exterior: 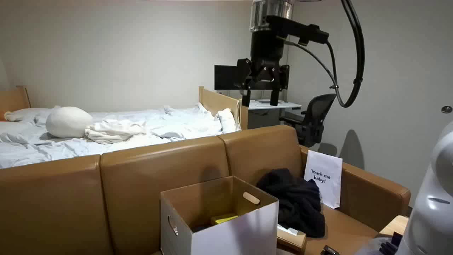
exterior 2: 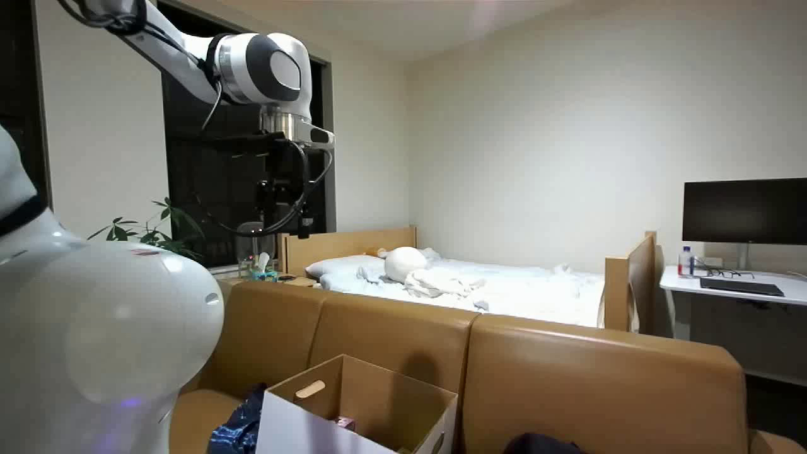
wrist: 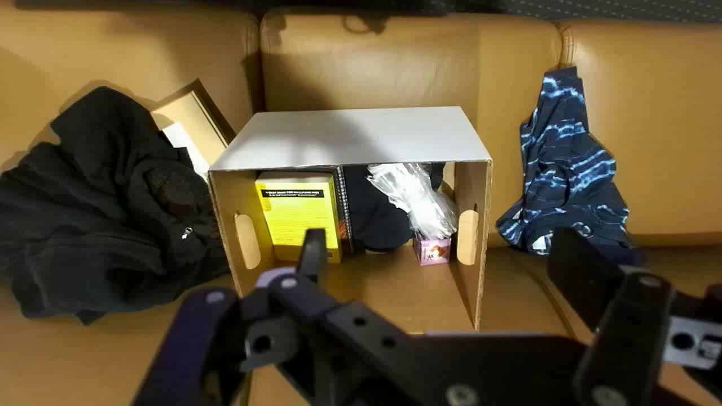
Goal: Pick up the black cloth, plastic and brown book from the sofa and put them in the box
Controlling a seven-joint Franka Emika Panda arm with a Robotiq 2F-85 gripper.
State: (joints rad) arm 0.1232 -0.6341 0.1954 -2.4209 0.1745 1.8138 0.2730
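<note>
My gripper (exterior: 260, 99) hangs high above the sofa (exterior: 162, 170), fingers pointing down and apart, nothing between them. In the wrist view the gripper (wrist: 445, 256) spans the area over the box (wrist: 361, 135). That white carton with a brown inside stands open on the seat. Crumpled clear plastic (wrist: 417, 197) lies inside it, on a small pink carton. The black cloth (wrist: 107, 214) is heaped beside the box; an exterior view shows this black cloth (exterior: 293, 202) near the sofa's arm. Between cloth and box lies the brown book (wrist: 197, 127) with a pale label, partly covered by the cloth.
A yellow book (wrist: 299, 214) and a black soft item (wrist: 375, 214) are also in the box. Blue patterned cloth (wrist: 564, 169) lies across from the black cloth. A white printed card (exterior: 324, 179) leans by the sofa arm. The sofa back rises behind the box.
</note>
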